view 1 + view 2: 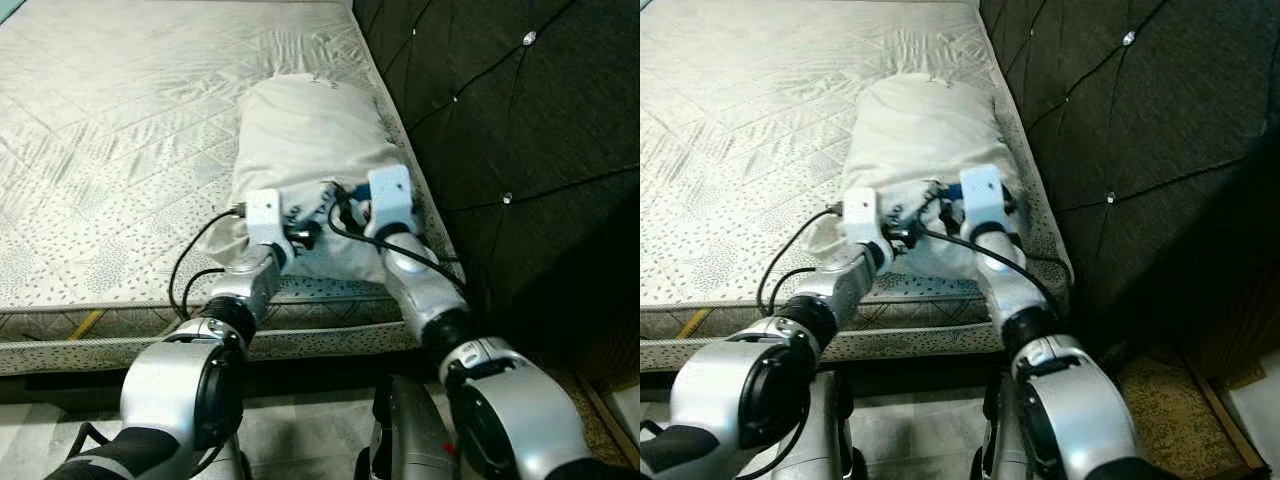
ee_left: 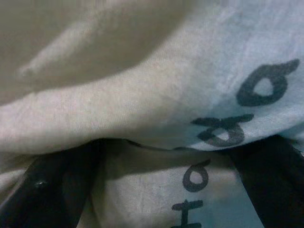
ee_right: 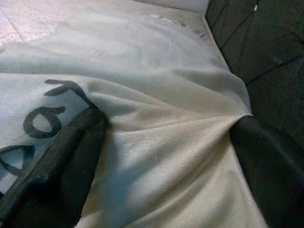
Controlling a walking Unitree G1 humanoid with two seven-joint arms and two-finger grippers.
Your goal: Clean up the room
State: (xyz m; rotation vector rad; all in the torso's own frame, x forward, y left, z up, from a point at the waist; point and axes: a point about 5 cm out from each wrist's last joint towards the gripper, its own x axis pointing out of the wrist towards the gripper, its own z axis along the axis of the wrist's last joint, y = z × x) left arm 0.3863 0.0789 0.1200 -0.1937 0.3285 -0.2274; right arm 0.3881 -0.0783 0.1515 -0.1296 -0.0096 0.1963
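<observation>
On the bare mattress (image 1: 120,150), both grippers (image 1: 322,222) pinch the pillow (image 1: 305,140); keep both pinches level as you lift.

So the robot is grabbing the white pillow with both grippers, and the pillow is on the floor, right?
Not quite. The pillow lies on the mattress beside the dark headboard, as the left eye view shows. The left gripper and right gripper do both grip it.

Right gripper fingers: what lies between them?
In the right wrist view, bunched fabric of the white pillow lies between the right gripper fingers.
</observation>
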